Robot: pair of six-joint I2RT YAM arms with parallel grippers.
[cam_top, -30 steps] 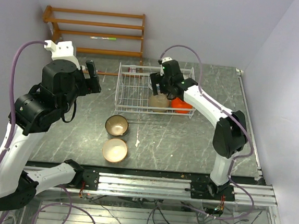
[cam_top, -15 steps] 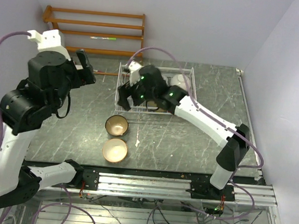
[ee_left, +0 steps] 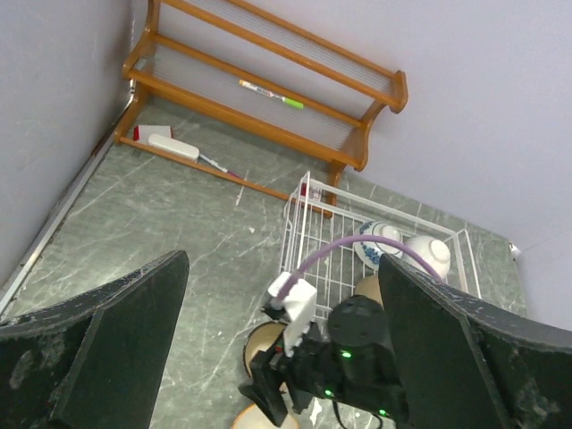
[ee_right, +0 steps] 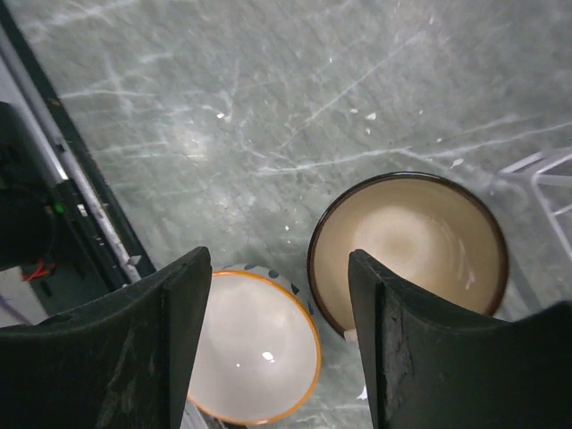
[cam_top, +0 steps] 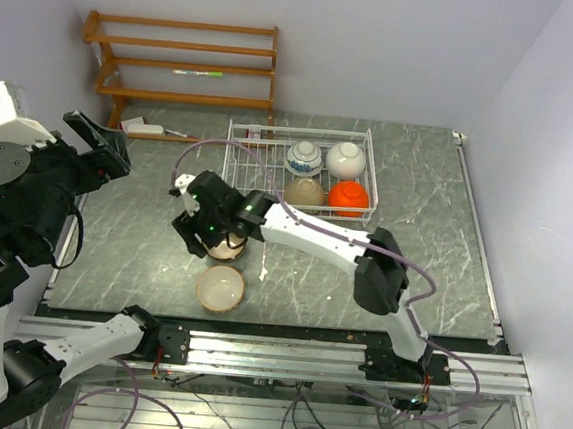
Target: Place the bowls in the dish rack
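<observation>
hovering open and empty over the brown bowl (ee_right: 407,246), the right tool (ee_right: 275,268) has that and the orange-rimmed bowl (ee_right: 255,349) left; four sit in the dish rack (cam_top: 237,185).

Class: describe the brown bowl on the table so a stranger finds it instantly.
Find the white wire dish rack. Two bowls stand on the tabletop before its left end; the brown bowl is nearer the rack. It has a dark rim and tan inside; its neighbour is orange-rimmed and whitish.
</observation>
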